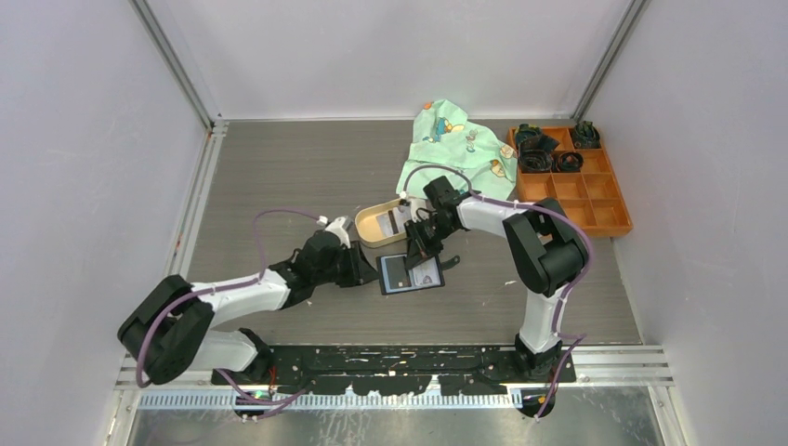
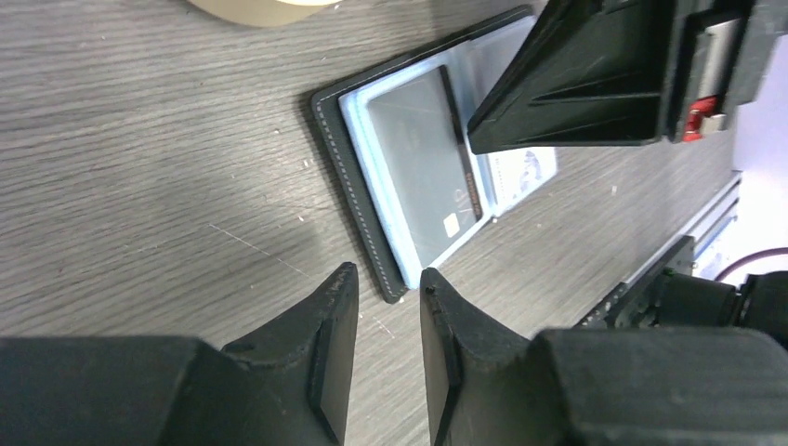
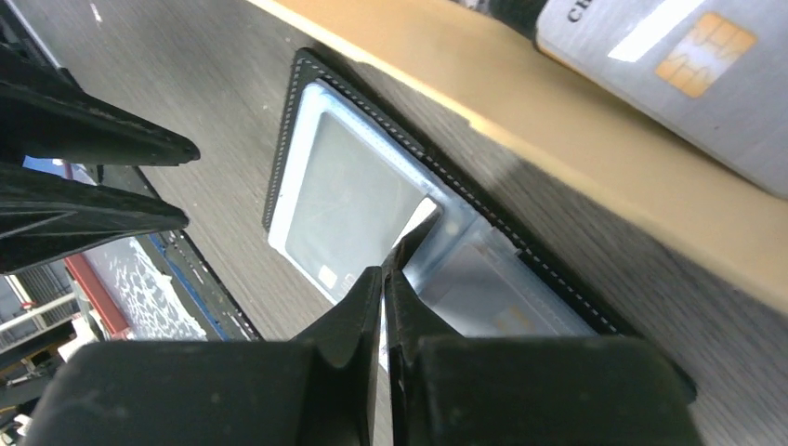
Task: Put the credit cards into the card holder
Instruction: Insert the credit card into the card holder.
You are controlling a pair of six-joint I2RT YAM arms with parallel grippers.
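Left fingers [image 1: 365, 268] were spread a little with nothing between them. Their tips sat low over the table [image 1: 279, 186], just short of one corner of the wallet [image 2: 353, 190].

The wallet lay open and flat mid-table, between the two sets of fingers. It was black and leather-like, with pale stitching round the edge and clear window pockets inside.

One pocket held a pale blue card [image 2: 418, 167] with a dark stripe along one long edge and a small light square near its end. A white card [image 2: 526, 173] with dark print lay on the other half.

Right fingers [image 3: 383, 283] were pressed together, tips down at the wallet's middle fold. I couldn't tell whether anything thin was pinched between them.

Just behind the wallet was a tan oval tray [image 1: 364, 229] with a grey card [image 3: 669, 65] in it, gold chip facing up. Further back, near the tray, lay a crumpled green printed cloth [image 1: 455, 149]. At the back right stood an orange compartment box [image 1: 595, 209] with black coiled items in its far cells.
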